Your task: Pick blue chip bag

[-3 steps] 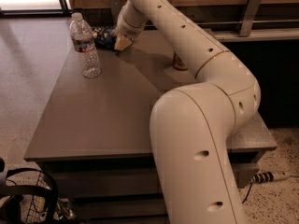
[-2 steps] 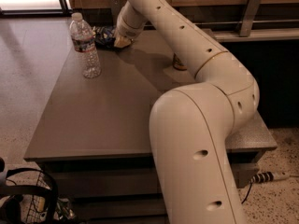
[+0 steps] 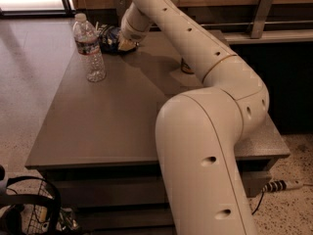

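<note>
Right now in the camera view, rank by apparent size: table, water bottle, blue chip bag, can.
1. table
2. water bottle
3. blue chip bag or can: both partly hidden, unsure.
Gripper at the bag.

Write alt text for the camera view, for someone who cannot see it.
A white robot arm reaches across a grey table to its far left corner, where its gripper is at the blue chip bag. A clear water bottle stands upright just left of the bag, and a can is mostly hidden behind the arm.
</note>
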You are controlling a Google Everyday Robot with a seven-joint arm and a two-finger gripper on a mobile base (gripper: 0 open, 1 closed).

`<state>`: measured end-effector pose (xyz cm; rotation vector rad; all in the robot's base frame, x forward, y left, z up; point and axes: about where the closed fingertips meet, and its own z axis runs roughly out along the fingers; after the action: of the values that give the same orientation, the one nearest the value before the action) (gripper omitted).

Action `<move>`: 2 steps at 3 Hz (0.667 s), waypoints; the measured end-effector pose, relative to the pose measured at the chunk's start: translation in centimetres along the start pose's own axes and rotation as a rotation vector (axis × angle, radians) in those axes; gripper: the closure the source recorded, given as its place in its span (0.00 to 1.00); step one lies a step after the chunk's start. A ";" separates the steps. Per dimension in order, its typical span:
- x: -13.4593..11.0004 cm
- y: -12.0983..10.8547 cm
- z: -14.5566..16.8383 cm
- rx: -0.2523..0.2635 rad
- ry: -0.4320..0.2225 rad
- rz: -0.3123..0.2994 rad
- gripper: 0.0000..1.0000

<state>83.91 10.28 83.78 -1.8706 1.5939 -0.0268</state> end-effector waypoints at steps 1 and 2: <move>-0.9 -0.7 -2.5 0.010 0.001 -0.041 1.00; -2.5 -2.0 -7.4 0.023 0.018 -0.111 1.00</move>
<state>81.87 9.07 91.42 -1.9440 1.4934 -0.1105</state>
